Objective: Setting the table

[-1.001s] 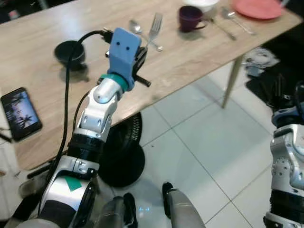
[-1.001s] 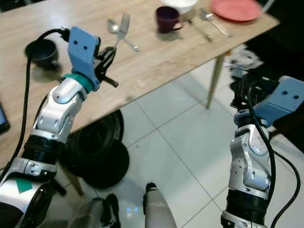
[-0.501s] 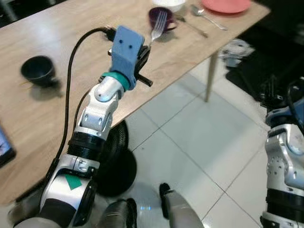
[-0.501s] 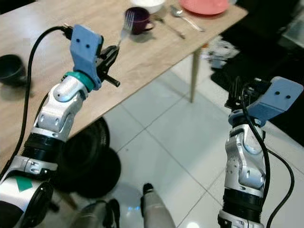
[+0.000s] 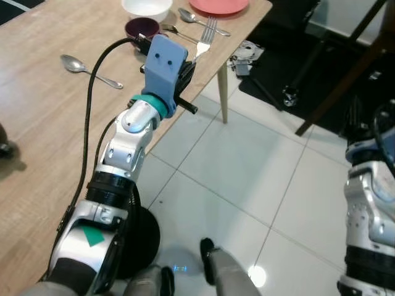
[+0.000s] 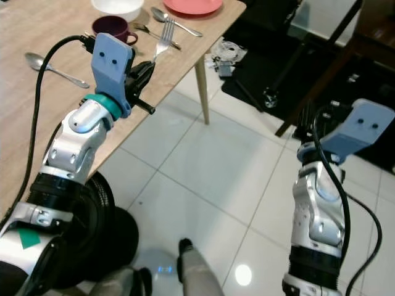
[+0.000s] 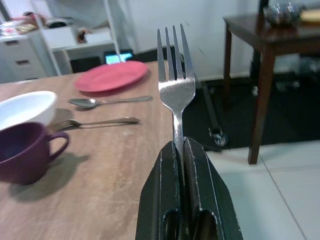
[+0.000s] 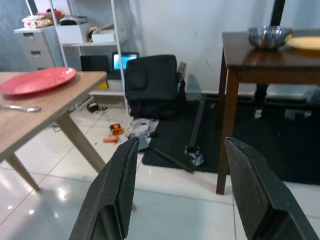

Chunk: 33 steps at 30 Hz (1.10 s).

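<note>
Worktop [image 5: 37, 117], light wood, carries red plate [image 5: 219, 5], white bowl [image 5: 146, 7], purple mug [image 5: 141, 28], spoons, second fork [image 7: 95, 122]. Left claw [image 7: 182, 150] clamped on fork [image 7: 175, 85] handle, tines up, above worktop edge near mug. Right claw [image 8: 182, 170] fingers apart, empty, over floor. Fork: light, stiff, smooth steel, likely slippery; grip on handle seems right. Left wrist view shows clamp detail; eye views show placement.

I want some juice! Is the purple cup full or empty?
Looks empty. In the left eye view the purple cup shows only a dark inside, no drink; the left wrist view sees part of its inside too.
</note>
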{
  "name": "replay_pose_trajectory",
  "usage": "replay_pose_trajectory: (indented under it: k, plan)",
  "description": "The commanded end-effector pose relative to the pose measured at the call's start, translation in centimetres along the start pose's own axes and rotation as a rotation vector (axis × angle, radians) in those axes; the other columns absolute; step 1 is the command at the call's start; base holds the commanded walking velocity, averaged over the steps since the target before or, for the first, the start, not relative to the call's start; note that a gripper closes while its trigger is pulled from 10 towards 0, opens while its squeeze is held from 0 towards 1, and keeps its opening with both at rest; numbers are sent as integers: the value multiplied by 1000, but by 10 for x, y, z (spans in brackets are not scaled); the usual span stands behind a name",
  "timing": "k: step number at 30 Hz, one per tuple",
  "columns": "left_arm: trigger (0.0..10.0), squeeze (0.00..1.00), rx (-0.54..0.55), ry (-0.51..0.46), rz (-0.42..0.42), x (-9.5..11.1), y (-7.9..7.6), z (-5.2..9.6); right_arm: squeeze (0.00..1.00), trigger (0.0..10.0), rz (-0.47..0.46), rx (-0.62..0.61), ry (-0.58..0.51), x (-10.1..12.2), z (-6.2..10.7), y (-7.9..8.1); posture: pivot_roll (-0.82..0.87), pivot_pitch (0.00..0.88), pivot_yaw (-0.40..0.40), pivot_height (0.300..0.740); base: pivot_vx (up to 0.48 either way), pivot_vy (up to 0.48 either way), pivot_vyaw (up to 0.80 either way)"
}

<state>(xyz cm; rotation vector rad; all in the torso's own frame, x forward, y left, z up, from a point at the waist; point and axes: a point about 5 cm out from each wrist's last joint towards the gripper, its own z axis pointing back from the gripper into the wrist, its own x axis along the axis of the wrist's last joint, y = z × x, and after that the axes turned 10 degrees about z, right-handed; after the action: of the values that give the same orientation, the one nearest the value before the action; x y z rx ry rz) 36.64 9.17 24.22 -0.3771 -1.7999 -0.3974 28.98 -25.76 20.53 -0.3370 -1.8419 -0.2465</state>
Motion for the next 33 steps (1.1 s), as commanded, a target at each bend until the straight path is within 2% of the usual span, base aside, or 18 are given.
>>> replay_pose_trajectory:
  k: [1,28,33]
  plan:
    - [10000,0,-14,12,2,-3,-4,0,0,10000,7,-19,22,-5,2,-6,-57,114,65,740,0,0,-800]
    - [10000,0,-13,13,1,-2,-4,-2,0,10000,9,-24,20,-5,1,-5,-56,125,70,740,0,0,-800]
    - [10000,0,-10,11,8,-2,-4,-2,0,10000,10,-24,20,-5,1,-6,-57,126,69,740,0,0,0]
